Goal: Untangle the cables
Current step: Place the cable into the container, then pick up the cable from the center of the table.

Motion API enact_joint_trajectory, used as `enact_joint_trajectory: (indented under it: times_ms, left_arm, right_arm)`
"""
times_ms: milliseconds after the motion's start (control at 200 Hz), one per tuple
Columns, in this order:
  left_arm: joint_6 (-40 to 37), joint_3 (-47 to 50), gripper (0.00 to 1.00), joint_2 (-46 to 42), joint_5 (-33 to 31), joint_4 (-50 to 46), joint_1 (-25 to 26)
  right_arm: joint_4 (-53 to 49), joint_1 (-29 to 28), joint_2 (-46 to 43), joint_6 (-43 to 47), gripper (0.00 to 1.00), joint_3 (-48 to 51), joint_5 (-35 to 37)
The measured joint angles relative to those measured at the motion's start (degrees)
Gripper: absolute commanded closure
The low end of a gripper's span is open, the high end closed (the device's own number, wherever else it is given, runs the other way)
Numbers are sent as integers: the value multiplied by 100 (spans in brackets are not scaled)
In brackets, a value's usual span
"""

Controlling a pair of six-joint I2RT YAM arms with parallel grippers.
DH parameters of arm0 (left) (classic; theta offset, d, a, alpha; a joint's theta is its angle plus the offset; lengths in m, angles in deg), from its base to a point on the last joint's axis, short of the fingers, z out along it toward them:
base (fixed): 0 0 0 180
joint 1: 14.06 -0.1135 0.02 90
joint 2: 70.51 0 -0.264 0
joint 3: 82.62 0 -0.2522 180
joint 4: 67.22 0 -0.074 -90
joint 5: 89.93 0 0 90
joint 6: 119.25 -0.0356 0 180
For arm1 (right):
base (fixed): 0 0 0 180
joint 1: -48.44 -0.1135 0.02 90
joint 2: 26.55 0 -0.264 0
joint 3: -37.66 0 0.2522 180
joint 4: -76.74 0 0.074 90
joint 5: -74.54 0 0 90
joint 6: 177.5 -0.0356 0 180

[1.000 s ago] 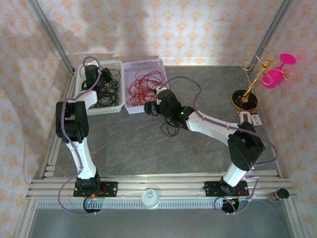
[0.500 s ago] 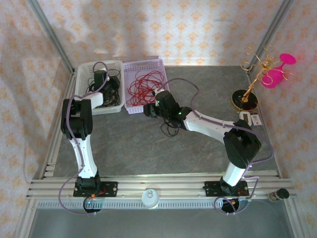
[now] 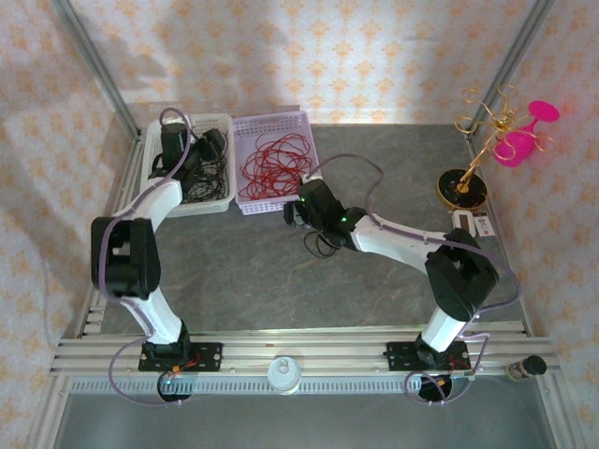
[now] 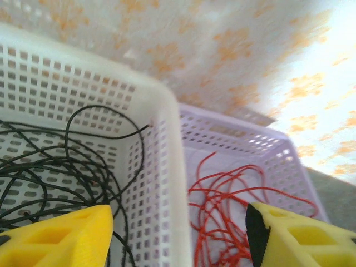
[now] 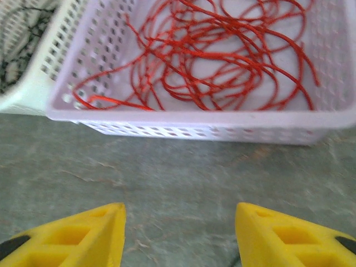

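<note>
Enclosed cell: papered walls, grey desk.
Desk [image 3: 234, 281] grey, marbled, matte. Walls [image 3: 374, 56] cream with an orange floral print, bright light patches across the back and right. Metal posts [image 3: 94, 65] at the back corners; slotted rails [image 3: 309, 348] along the near edge.

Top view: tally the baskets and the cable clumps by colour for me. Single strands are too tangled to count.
White basket: 1
Lilac basket: 1
Red cable clump: 1
Black cable clumps: 2, the second one loose on the table
Total: 5
</note>
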Motion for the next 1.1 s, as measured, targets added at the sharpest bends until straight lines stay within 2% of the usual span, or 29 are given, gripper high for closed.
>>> enact_joint_trajectory:
  times_ms: [345, 526, 611, 756, 826, 946, 1101]
  left_arm:
    - [-48, 1764, 36, -1720, -94, -315, 435]
    - [-46, 2411, 34, -2835, -234, -586, 946]
    - [-24, 2723, 33, -3226, -267, -625, 1261]
    - [153, 3438, 38, -3661, -262, -693, 1725]
    - [315, 3766, 38, -3797, -260, -693, 1998]
    - [575, 4170, 38, -4006, -240, -680, 2422]
    - [828, 4483, 38, -4218, -240, -645, 2581]
  right_arm:
    - [-632, 328, -518, -188, 46, 861, 487]
    - [-802, 796, -914, -426, 48, 1318, 433]
    - [-732, 1062, -1086, -522, 48, 1639, 267]
    - [-505, 1412, -1032, -636, 52, 1888, -199]
    - [-251, 1460, -887, -632, 58, 1902, -431]
    - [164, 1497, -538, -636, 61, 1906, -802]
    - [573, 1499, -197, -588, 68, 1917, -1012]
